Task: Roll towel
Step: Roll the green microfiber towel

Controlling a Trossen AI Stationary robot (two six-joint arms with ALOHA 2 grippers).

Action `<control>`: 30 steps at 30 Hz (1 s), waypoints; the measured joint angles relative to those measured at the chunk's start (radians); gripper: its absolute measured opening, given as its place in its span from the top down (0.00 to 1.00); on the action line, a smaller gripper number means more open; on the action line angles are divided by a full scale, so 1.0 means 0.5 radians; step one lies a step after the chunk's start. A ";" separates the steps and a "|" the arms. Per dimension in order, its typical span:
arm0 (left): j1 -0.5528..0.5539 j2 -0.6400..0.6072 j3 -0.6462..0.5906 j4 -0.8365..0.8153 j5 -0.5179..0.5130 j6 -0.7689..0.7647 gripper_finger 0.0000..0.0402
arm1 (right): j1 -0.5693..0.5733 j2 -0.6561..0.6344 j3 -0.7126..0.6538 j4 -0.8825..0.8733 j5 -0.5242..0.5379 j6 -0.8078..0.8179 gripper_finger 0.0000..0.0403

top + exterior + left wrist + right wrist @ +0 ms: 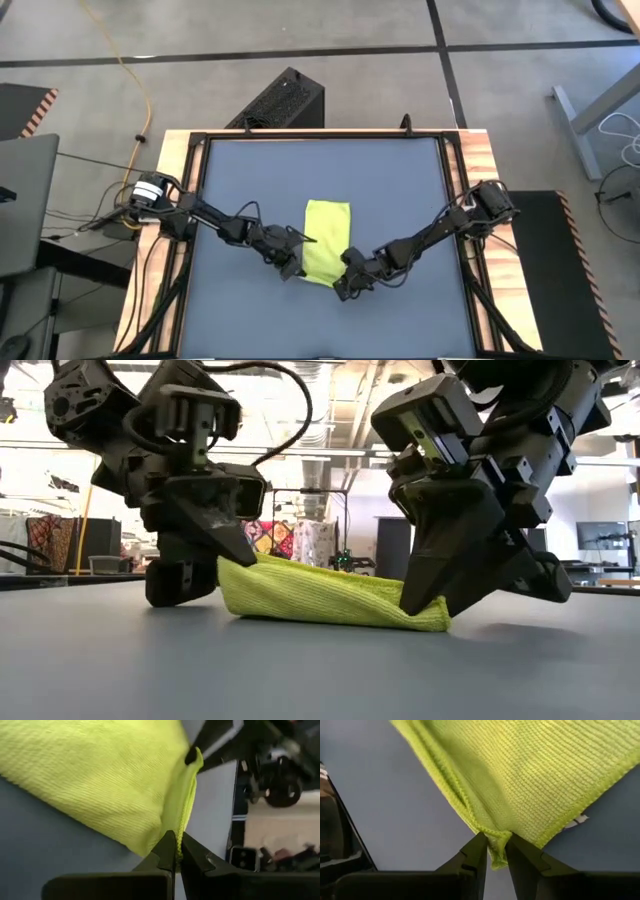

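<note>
No text, label, brand, number or sign can be read in any of the views.
</note>
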 joint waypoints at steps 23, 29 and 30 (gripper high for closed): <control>0.145 0.021 0.186 -0.422 -0.138 -0.238 1.00 | 0.058 -0.288 -0.003 -0.290 0.357 -0.726 0.74; 0.146 0.021 0.186 -0.422 -0.165 -0.261 1.00 | 0.169 -0.278 -0.002 -0.145 0.574 -1.801 0.74; 0.146 0.021 0.186 -0.422 -0.171 -0.266 1.00 | 0.179 -0.278 -0.001 -0.134 0.574 -1.971 0.74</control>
